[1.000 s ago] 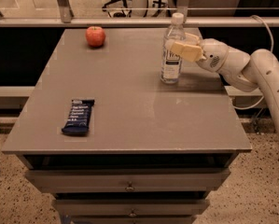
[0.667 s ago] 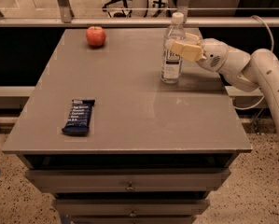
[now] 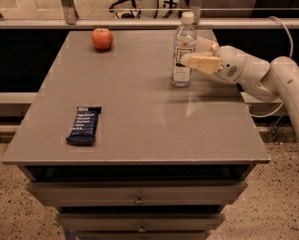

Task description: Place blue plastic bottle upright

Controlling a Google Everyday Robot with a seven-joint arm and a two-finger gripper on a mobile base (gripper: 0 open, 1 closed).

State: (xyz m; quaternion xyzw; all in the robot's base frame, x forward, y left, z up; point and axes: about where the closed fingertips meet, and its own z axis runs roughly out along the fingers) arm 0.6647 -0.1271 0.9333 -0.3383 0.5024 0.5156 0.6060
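The blue plastic bottle [image 3: 183, 39] is clear with a white cap and a white label. It stands upright on the grey table [image 3: 139, 129], at the back right. My gripper [image 3: 190, 54] reaches in from the right at label height. Its near finger [image 3: 203, 63] lies across the bottle's front right side and the far finger [image 3: 205, 44] shows behind it, so the bottle sits between them. The fingers are open around the bottle, whose base rests on the tabletop.
A red apple [image 3: 102, 38] sits at the back left of the table. A flat dark-blue snack bar wrapper [image 3: 84, 124] lies at the front left. Drawers [image 3: 139, 199] are below the tabletop. A glass railing [image 3: 69, 4] runs behind the table.
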